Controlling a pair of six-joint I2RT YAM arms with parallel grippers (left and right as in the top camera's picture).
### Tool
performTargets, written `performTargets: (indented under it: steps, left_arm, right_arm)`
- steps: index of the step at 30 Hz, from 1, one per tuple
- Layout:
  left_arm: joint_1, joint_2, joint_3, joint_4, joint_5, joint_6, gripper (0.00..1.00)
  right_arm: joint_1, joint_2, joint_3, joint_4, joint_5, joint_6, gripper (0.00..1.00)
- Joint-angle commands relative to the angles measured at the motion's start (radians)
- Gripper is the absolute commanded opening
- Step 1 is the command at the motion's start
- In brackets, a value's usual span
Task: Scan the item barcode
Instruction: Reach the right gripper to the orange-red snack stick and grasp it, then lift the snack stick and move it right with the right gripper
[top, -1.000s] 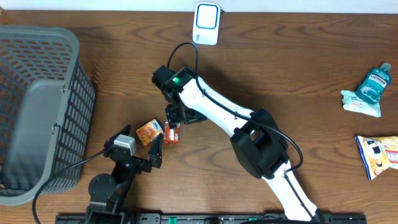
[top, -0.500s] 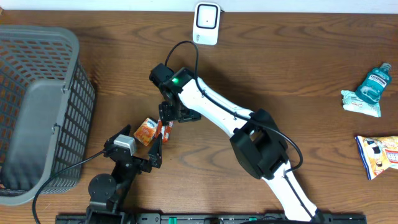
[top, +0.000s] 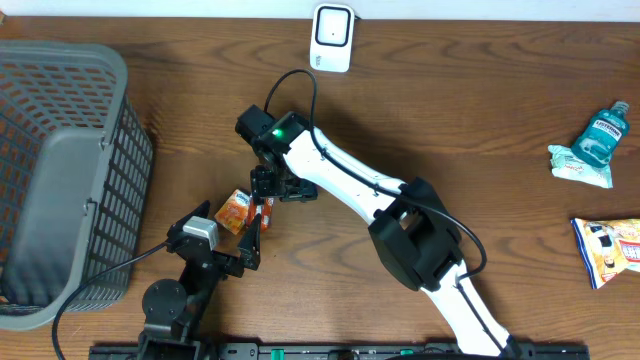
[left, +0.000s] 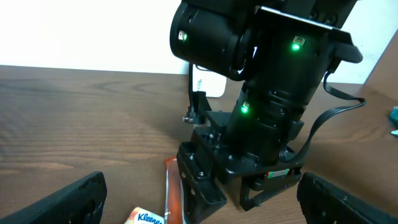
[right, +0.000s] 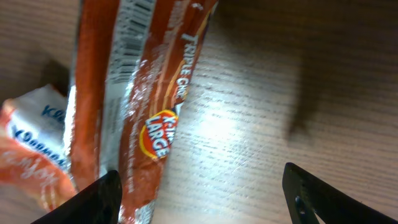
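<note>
The item is a red-orange snack packet (top: 267, 213) on the wood table; in the right wrist view the packet (right: 146, 99) shows lettering and a logo along its right side. My right gripper (top: 266, 196) hangs over it, open, with the packet against its left finger (right: 93, 199) and bare table between the jaws (right: 205, 199). In the left wrist view the packet (left: 174, 193) stands on edge beside the right gripper's black finger. My left gripper (top: 250, 243) is open just in front of it (left: 208, 202), holding nothing. A white scanner (top: 332, 38) sits at the far edge.
An orange Kleenex pack (top: 236, 210) lies just left of the packet. A grey mesh basket (top: 60, 170) fills the left side. A blue mouthwash bottle (top: 598, 135) and a snack bag (top: 610, 250) lie far right.
My right gripper has shifted left and slightly toward the front, and the red packet has slid left with it, closer to the Kleenex pack. The left arm has stayed put.
</note>
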Motion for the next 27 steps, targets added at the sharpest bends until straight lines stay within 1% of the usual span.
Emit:
performTargets:
  steps: [1,4,5,7,12,13,14,19,21,23,24,27]
  left_arm:
    - [0.004,-0.003,-0.018,-0.033,0.01,0.006,0.98]
    - [0.004,-0.003,-0.018,-0.033,0.01,0.006,0.98]
    - [0.004,-0.003,-0.018,-0.033,0.01,0.006,0.98]
    - [0.004,-0.003,-0.018,-0.033,0.01,0.006,0.98]
    - [0.004,-0.003,-0.018,-0.033,0.01,0.006,0.98]
    - [0.004,-0.003,-0.018,-0.033,0.01,0.006,0.98]
    - [0.004,-0.003,-0.018,-0.033,0.01,0.006,0.98]
    - [0.004,-0.003,-0.018,-0.033,0.01,0.006,0.98]
    - [0.004,-0.003,-0.018,-0.033,0.01,0.006,0.98]
    - [0.004,-0.003,-0.018,-0.033,0.01,0.006,0.98]
    - [0.004,-0.003,-0.018,-0.033,0.01,0.006,0.98]
    - [0.004,-0.003,-0.018,-0.033,0.01,0.006,0.98]
  right_arm:
    - [0.007,-0.076,0.012,0.01,-0.017,0.017,0.77]
    - [0.007,-0.077,0.012,0.047,-0.016,0.016,0.77]
    - [0.007,-0.073,0.009,0.064,-0.015,0.016,0.83]
    - [0.008,-0.068,-0.005,0.1,-0.014,0.016,0.85]
    - [0.018,-0.066,-0.077,0.144,-0.012,0.045,0.82]
    - [0.019,-0.066,-0.095,0.163,-0.011,0.047,0.81]
    - [0.021,-0.066,-0.121,0.187,-0.008,0.051,0.77]
    - [0.02,-0.066,-0.235,0.295,0.014,0.084,0.7]
    - [0.02,-0.066,-0.278,0.344,0.014,0.084,0.64]
    - [0.02,-0.066,-0.313,0.375,0.014,0.083,0.54]
    - [0.02,-0.066,-0.326,0.38,0.014,0.083,0.47]
    - [0.02,-0.066,-0.341,0.362,0.018,0.051,0.21]
